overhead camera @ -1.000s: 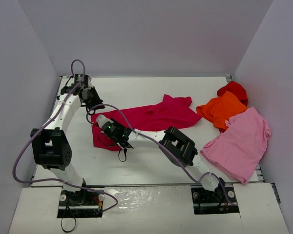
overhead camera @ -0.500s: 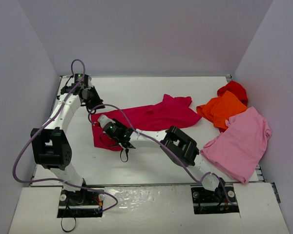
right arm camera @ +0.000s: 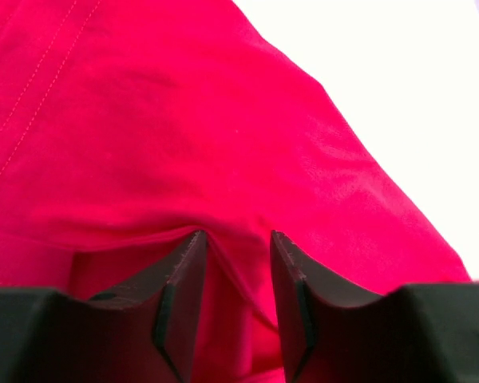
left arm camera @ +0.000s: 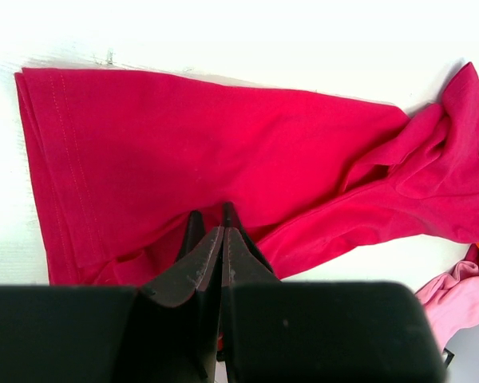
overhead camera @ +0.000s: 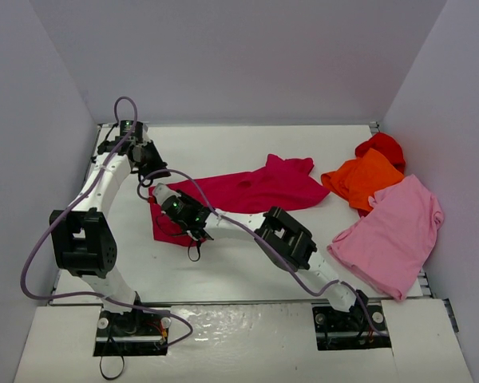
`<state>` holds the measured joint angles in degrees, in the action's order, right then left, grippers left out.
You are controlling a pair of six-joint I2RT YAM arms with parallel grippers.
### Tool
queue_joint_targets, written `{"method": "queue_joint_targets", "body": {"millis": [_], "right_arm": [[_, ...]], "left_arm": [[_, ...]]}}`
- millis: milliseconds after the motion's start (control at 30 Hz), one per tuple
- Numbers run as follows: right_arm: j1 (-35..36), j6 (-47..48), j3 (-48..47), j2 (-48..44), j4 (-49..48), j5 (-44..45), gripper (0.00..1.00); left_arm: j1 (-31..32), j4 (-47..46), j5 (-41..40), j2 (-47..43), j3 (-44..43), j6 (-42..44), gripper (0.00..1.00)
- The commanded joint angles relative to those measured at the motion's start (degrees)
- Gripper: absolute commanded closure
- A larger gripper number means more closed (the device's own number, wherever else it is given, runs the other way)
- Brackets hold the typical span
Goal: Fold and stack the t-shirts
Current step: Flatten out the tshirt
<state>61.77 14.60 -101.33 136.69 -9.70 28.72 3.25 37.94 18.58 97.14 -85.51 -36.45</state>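
Observation:
The large crimson t-shirt [overhead camera: 255,190] lies spread across the table's middle. My left gripper [overhead camera: 156,171] is at its far left corner. In the left wrist view its jaws [left arm camera: 221,227] are shut above that shirt [left arm camera: 184,136], and creases run toward the tips. My right gripper [overhead camera: 166,206] is low over the shirt's left end. Its jaws [right arm camera: 235,235] stand apart on the crimson cloth [right arm camera: 184,120] with a raised fold between them. The orange t-shirt [overhead camera: 366,177], the bright red one [overhead camera: 383,146] and the light pink one [overhead camera: 395,231] lie at the right.
White walls close in the table on the left, back and right. The right arm's elbow [overhead camera: 287,235] reaches across the middle front of the table. A purple cable [overhead camera: 32,263] loops off the left arm. The pink shirt hangs over the table's right front corner.
My right arm has shifted a little toward the back left over the crimson shirt, and its jaws have narrowed around a fold. The left gripper stays shut in place.

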Motion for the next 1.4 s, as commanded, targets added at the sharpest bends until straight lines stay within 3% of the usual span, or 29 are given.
{"method": "queue_joint_targets", "body": {"millis": [0,100,133,433,800,1200,1367], "right_arm": [[-1.1,0.7,-2.3,-0.4,-1.7,2.5,0.84],[-1.1,0.8,-1.8,-0.8,-1.8,2.2,0.99],[-1.0,0.8,-1.6,-1.1,-1.8,2.3,1.0],[-1.6,4.5,1.2,-5.9,-7.2,5.3,1.0],[-7.0,6.5,-2.8,-5.0,-14.7,5.1,1.0],[-14.3,3.1,-9.1,0.9,-31.1,-3.2,1.0],[-15.6,3.2,-18.9,8.5,-33.1,-3.8,1.0]], "left_arm": [[-0.3,-1.8,1.7,-3.0,-1.1,-0.3,1.0],[-0.3,-1.9,1.9,-2.9,-1.1,-0.3,1.0],[-0.3,-1.9,1.9,-3.0,-1.1,-0.3,1.0],[-0.3,-3.2,1.9,-4.3,-0.2,-0.6,1.0],[-0.3,-13.7,3.5,-15.5,5.2,-1.7,1.0],[-0.5,-22.6,13.0,-17.5,8.2,-4.1,1.0],[-0.6,-23.5,13.8,-17.6,8.5,-4.2,1.0]]}}
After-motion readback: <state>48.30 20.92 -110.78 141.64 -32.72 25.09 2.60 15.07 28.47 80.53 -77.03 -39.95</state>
